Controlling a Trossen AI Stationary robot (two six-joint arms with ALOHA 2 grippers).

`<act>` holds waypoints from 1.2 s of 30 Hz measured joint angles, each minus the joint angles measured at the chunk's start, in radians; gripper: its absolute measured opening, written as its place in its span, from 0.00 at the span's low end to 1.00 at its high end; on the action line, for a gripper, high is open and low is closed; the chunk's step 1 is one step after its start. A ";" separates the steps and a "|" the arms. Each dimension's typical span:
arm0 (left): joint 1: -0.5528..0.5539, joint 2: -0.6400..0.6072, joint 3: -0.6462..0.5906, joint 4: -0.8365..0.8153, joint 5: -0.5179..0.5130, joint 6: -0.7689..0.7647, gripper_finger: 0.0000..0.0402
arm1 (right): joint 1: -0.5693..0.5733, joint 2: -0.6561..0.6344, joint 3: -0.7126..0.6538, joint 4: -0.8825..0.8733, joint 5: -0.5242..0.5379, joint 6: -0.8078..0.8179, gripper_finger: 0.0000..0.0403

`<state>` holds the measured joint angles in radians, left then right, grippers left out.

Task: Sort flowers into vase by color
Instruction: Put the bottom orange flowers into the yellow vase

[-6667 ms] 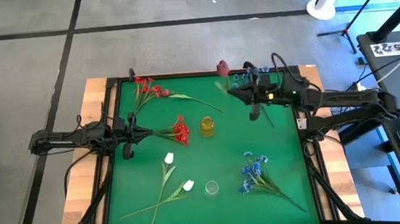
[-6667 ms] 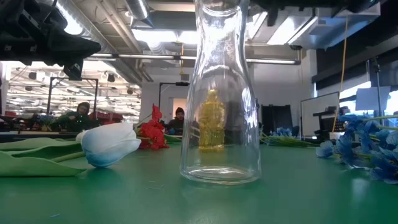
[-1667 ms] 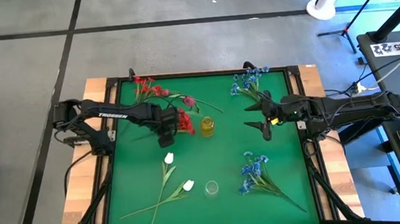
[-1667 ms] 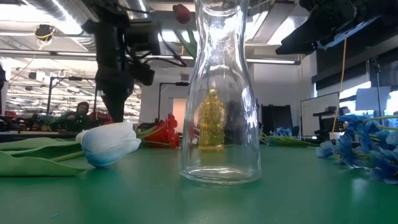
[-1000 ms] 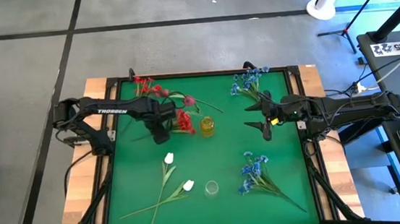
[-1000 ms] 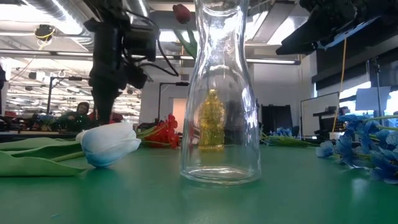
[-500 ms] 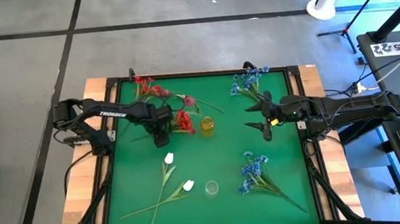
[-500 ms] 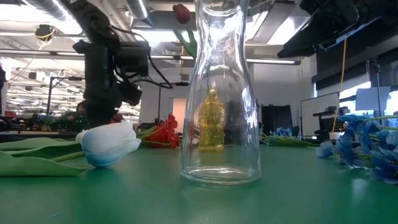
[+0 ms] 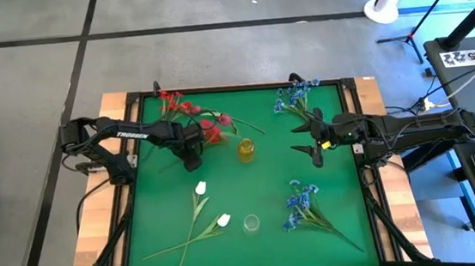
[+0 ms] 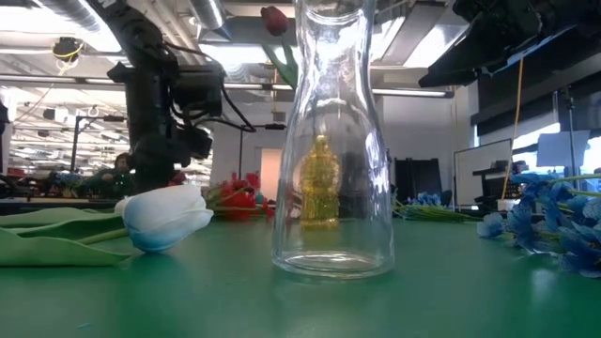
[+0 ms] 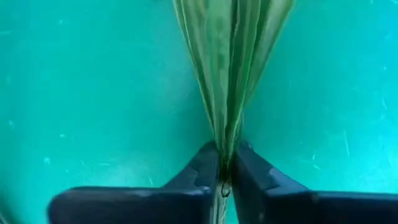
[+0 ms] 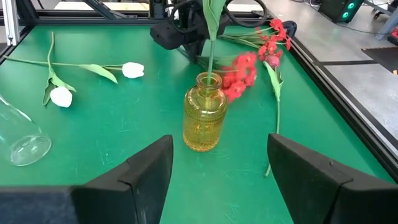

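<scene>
My left gripper (image 9: 190,161) points down at the green table, shut on the leafy stem of a red spray (image 9: 211,133) whose red head lies left of the yellow vase (image 9: 246,149). That vase holds a stem with a dark pink bud (image 9: 224,119). My right gripper (image 9: 305,141) hovers open, right of the yellow vase, with nothing between its fingers. A clear vase (image 9: 251,225) stands near the front edge. Two white tulips (image 9: 200,188) lie on the mat to its left. Blue sprays lie at the far right (image 9: 295,95) and near right (image 9: 300,203). My left gripper pinches the red spray's green stem and leaves (image 11: 225,124) between its two fingers (image 11: 202,171), away from the red head. The fingers come from above, pointing down, with their tips at the mat. The stem runs out from between them, low over the table.
Another red spray (image 9: 175,104) lies at the far left by the table's raised black rim (image 9: 135,142). The mat between the two vases is bare green.
My left gripper has sunk toward the table onto the red spray's stem and has it between its fingers. The spray's red head has swung toward the far edge, away from the yellow vase.
</scene>
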<state>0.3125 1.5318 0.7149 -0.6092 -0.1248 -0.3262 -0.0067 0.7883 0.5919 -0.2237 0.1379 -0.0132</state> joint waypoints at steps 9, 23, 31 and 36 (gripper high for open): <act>-0.012 -0.132 0.069 -0.095 -0.108 -0.050 0.03 | 0.000 0.000 0.000 -0.002 0.000 0.000 0.64; -0.090 -0.699 0.086 0.231 -0.174 -0.063 0.02 | 0.000 0.000 0.000 0.001 0.002 0.000 0.64; -0.176 -0.721 0.011 0.864 -0.109 0.123 0.02 | 0.000 0.000 0.000 0.044 0.002 -0.019 0.64; -0.273 -0.642 0.007 1.046 -0.055 0.184 0.02 | 0.000 0.000 0.000 0.040 0.001 -0.019 0.64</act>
<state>0.0391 0.8898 0.7223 0.4372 -0.1794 -0.1426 -0.0069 0.7887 0.5922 -0.1838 0.1390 -0.0319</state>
